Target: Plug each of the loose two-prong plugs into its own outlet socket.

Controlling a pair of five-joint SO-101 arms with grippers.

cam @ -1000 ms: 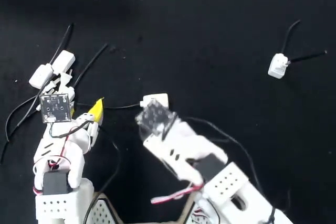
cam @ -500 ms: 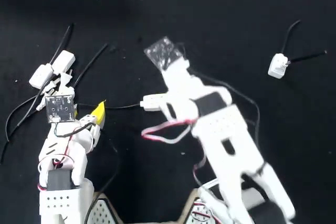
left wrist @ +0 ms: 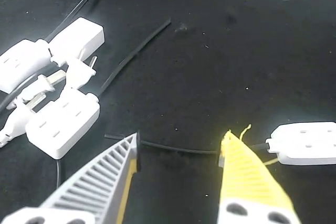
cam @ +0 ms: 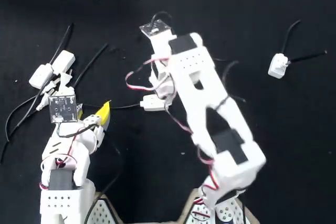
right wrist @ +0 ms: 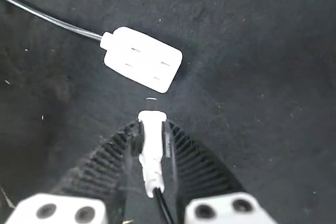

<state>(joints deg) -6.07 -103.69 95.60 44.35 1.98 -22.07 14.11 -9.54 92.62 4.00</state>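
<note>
My right gripper [right wrist: 152, 129] is shut on a white two-prong plug [right wrist: 151, 142], prongs pointing at a white outlet socket [right wrist: 142, 65] just ahead, with a small gap between them. From above, the right arm [cam: 194, 72] stretches over that socket [cam: 153, 103]. My left gripper [left wrist: 178, 150] stands open above a black cord [left wrist: 173, 146], nothing between its fingers. Ahead of it lie three loose white plugs [left wrist: 79, 72] among several white outlet blocks [left wrist: 63, 121]. In the high view its yellow finger [cam: 104, 114] sits near that cluster [cam: 52, 69].
Another white outlet block [cam: 277, 66] with black cords lies at the far right. Loose black cords [cam: 89, 64] trail across the left side of the black table. The far middle of the cloth [cam: 231, 19] is bare.
The right arm has turned and reached a little farther out over the table, folding back above the middle socket. The left arm has shifted slightly to the right.
</note>
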